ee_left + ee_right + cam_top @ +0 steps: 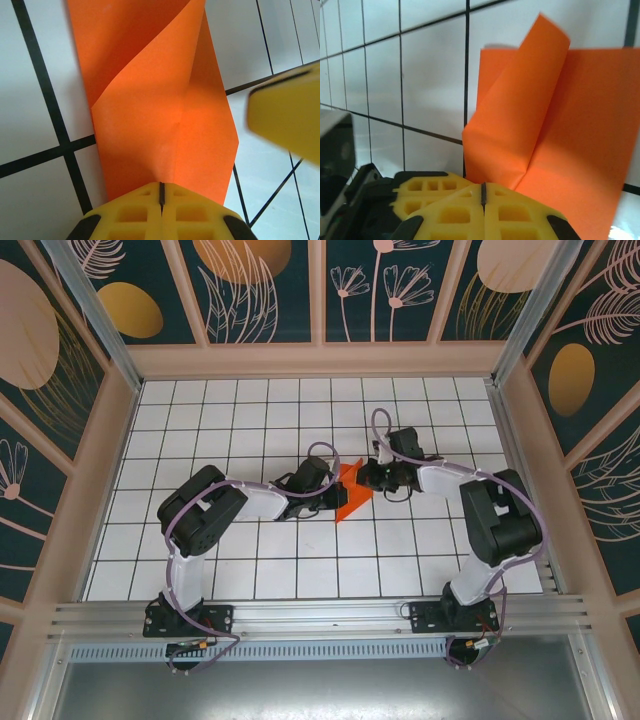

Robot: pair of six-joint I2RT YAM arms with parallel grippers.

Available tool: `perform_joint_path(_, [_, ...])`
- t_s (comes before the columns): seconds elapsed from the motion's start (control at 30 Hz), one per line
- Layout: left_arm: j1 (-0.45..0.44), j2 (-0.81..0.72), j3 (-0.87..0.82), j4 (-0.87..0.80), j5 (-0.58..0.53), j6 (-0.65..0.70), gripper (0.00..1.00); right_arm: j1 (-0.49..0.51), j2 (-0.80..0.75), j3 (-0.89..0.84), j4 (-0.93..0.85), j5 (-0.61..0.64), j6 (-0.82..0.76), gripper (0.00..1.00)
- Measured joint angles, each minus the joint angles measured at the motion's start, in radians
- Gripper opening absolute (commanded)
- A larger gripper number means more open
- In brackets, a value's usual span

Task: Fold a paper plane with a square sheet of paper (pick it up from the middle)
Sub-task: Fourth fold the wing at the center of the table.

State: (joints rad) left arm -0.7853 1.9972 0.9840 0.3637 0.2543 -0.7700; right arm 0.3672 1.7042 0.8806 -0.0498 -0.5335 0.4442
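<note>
The square sheet of paper (351,496) is bright orange-red and partly folded, lying on the white tiled table (250,420) between both grippers. My left gripper (331,499) comes in from the left. In the left wrist view its jaws (161,186) are shut on the paper's near edge (165,125), where a crease runs up from the tips. My right gripper (368,480) meets the sheet from the right. Seen from the right wrist, its jaws (483,187) are shut at the base of a curled flap of the paper (520,125).
In the left wrist view a yellow finger of the right gripper (290,115) is close on the right. The left gripper's yellow fingers (427,192) sit just left of mine in the right wrist view. Wooden walls (110,470) ring the table.
</note>
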Motion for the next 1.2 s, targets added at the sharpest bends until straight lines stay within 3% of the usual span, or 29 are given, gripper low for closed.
perform_joint_path(0.43, [0.001,0.000,0.000,-0.001,0.003,0.000,0.00,0.014,0.126,0.007,0.033,-0.047,-0.027,0.00])
perform_joint_path(0.97, [0.002,-0.001,-0.002,-0.002,0.007,0.005,0.00,0.011,0.076,0.005,0.083,-0.043,-0.027,0.00])
perform_joint_path(1.2, [0.002,-0.001,-0.002,-0.002,0.006,0.007,0.00,0.021,0.136,0.022,0.092,-0.044,-0.028,0.00])
